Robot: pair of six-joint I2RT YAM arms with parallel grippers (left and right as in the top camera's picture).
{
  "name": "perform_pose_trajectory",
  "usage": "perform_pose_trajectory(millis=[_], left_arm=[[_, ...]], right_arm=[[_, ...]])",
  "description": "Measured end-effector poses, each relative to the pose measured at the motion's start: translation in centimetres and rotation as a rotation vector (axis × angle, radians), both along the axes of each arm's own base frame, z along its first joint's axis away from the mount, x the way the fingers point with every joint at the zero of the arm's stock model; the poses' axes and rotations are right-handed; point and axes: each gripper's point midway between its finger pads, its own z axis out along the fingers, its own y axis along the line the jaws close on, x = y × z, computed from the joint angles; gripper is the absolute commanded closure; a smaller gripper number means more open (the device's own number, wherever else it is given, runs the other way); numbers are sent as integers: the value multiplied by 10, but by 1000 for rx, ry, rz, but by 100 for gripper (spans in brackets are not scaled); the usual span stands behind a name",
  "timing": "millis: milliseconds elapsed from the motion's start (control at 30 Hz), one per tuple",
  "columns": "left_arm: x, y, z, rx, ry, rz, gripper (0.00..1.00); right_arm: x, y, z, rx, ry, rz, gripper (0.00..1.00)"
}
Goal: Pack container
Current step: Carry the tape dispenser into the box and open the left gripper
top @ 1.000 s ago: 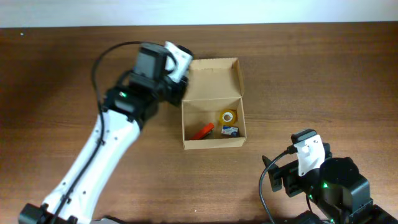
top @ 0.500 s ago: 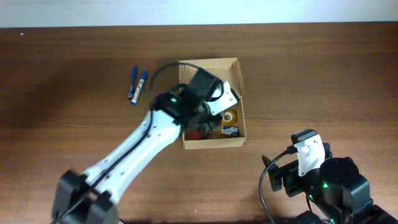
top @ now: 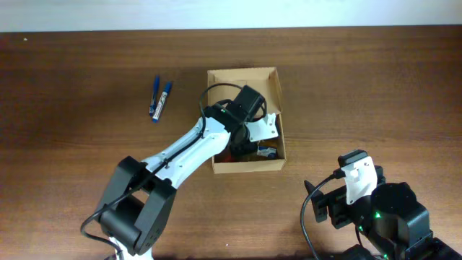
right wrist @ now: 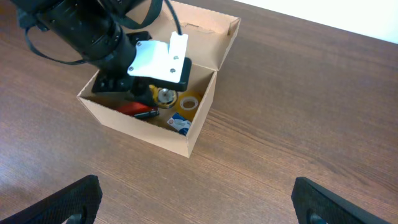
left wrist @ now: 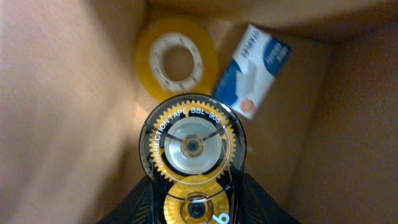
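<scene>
Box: mid-table, lid back.
Left gripper: part-closed on a correction tape, held low inside the box near a tape roll.
Right gripper: spread wide, empty, well apart.
Release: best made low, on bare floor.

Overhead looks straight down at the counter. Left wrist's right inside the box, and right wrist views it from farther off.

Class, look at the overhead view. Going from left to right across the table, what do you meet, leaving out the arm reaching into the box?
Pair of blue pens → small brown cardboard box with open flap lid → black right robot arm.
</scene>
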Motion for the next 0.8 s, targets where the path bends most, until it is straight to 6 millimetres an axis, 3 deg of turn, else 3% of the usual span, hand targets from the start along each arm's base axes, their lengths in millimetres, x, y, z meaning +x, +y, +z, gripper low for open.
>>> perform_pose_trajectory(millis=[167,467,567,667,800], left_arm=[[7,-5,3,-13,-42,-37,87],[17,8,3,4,-60,-63,86],[23,15,3,6,-62,-50,73],[25,19,3,5,-62,-44,73],[24,17,4,-1,-59,-51,53]], right_arm=[[0,0,0,-1,0,0,1],[0,0,0,0,0,0,1],[0,0,0,-1,0,0,1],[0,0,0,0,0,0,1],[0,0,0,-1,0,0,1]])
